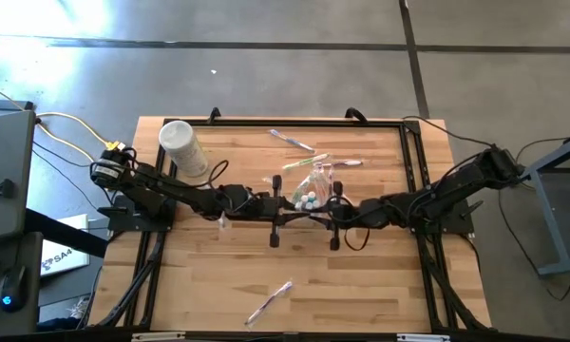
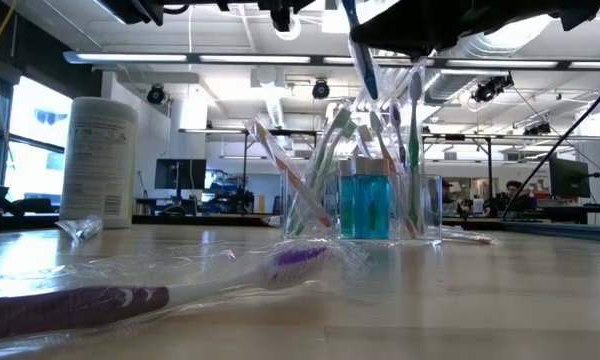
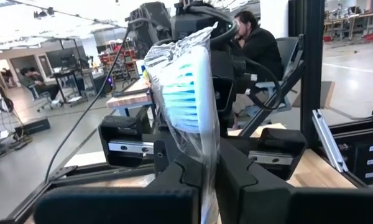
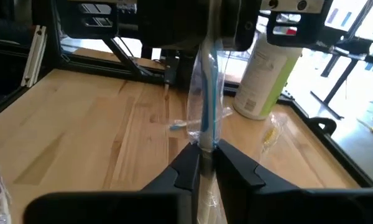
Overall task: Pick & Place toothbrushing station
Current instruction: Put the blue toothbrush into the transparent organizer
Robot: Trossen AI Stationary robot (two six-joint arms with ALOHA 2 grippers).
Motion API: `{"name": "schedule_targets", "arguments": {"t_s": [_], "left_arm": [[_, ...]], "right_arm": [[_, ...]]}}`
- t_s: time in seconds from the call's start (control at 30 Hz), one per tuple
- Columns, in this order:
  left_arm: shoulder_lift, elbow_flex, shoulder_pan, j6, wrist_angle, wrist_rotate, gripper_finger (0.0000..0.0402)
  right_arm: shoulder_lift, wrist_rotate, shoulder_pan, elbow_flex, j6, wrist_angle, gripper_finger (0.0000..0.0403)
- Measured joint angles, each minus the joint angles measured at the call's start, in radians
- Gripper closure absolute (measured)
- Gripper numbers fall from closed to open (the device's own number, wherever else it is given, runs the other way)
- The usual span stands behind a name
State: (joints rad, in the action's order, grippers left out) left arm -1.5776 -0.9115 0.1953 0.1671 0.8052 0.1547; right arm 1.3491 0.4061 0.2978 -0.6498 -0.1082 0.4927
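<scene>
You see the toothbrushing station [image 1: 315,186] standing near the middle of the wooden table [image 1: 380,275], a little toward the far edge; it is a clear plastic holder, and in the low view it [image 2: 365,205] carries several toothbrushes upright and tilted around small bottles of blue liquid in its centre. Both arms meet just in front of it. The left gripper [image 1: 277,211] and the right gripper [image 1: 332,215] hold the same wrapped toothbrush [image 3: 189,93] between them, above the table. In the left wrist view the left fingers [image 3: 174,180] are pressed together on the plastic wrap, with the blue and white bristles above them. In the right wrist view the right fingers [image 4: 236,168] are closed on the blue handle [image 4: 206,106] of this toothbrush. Farther out, a white tub [image 1: 182,146] stands at the far left corner of the table. Loose wrapped toothbrushes [image 1: 294,142] lie beyond the station near the far edge, and one purple toothbrush [image 1: 270,302] lies alone near the front edge. In the room behind, a person [image 3: 256,43] sits at a desk.
</scene>
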Motion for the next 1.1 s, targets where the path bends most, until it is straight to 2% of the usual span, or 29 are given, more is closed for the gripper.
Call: {"name": "schedule_targets", "arguments": {"t_s": [0.13,0.33,0.5,0.6,0.8,1.1], "left_arm": [[0.0,0.0,0.0,-0.007,-0.004,-0.001,0.0393],[0.004,0.0,0.001,-0.016,-0.036,-0.009,0.0394],[0.063,0.0,0.002,-0.051,-0.12,-0.022,0.0394],[0.102,0.0,0.002,-0.084,-0.197,-0.022,0.0394],[0.165,0.019,0.001,-0.094,-0.294,-0.017,0.0394],[0.242,0.146,0.0,-0.096,-0.221,0.083,0.0394]], "right_arm": [[0.0,0.004,-0.005,0.0,0.037,-0.02,0.0326],[-0.011,0.023,0.003,0.0,0.037,-0.036,0.0231],[-0.061,0.111,0.029,0.0,0.037,-0.126,0.0149],[-0.098,0.162,0.05,0.0,0.068,-0.204,0.0117],[-0.157,0.172,0.084,0.0,0.163,-0.355,0.0093],[-0.178,0.171,0.105,0.0,0.247,-0.462,0.0092]]}}
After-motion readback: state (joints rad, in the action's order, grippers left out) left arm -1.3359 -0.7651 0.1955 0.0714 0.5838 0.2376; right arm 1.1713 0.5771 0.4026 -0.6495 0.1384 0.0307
